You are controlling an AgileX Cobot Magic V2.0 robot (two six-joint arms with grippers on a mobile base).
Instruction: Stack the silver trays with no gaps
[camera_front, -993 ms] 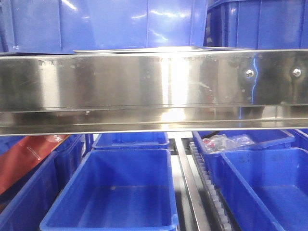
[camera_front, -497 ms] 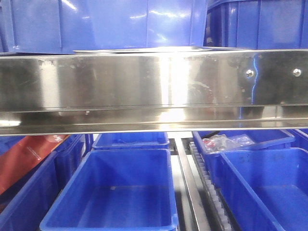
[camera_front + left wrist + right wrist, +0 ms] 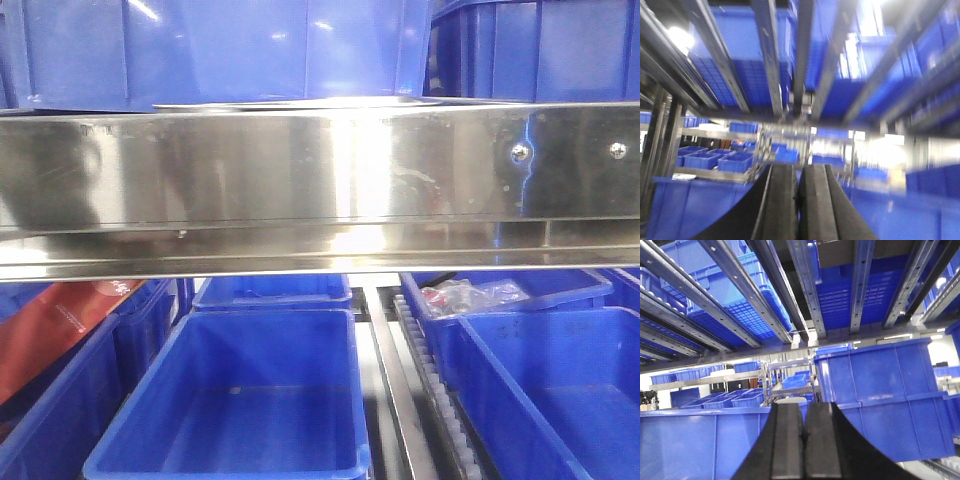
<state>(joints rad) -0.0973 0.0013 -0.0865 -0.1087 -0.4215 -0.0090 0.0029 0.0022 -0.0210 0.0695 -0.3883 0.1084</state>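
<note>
At 12 o'clock in the front view, just above the top edge of the steel rail (image 3: 300, 170): silver trays (image 3: 300, 103), edge-on, only thin flat rims showing. Cannot tell how many, nor whether any gap lies between them. Directly over them, an upper bin (image 3: 220, 50), blue. Toward 3 o'clock on the rail, two screw heads (image 3: 519, 152). Below the rail at 6 o'clock, an open front bin (image 3: 240, 400); at 4 o'clock a right bin (image 3: 560, 390); between the two, a roller track (image 3: 430, 390). Just behind the right bin, a clear plastic bag (image 3: 465, 295) in a further bin. At 8 o'clock, something red (image 3: 50, 330), too cropped to name.

Left wrist view, blurred: left tool (image 3: 799, 172) clenched, black fingers pressed together, grasping nothing, facing racks of blue bins.

Right wrist view: right tool (image 3: 803, 412) likewise clenched on nothing. At 3 o'clock of it, a large bin (image 3: 885, 395); at 12 o'clock, overhead rack rails (image 3: 805, 290).
</note>
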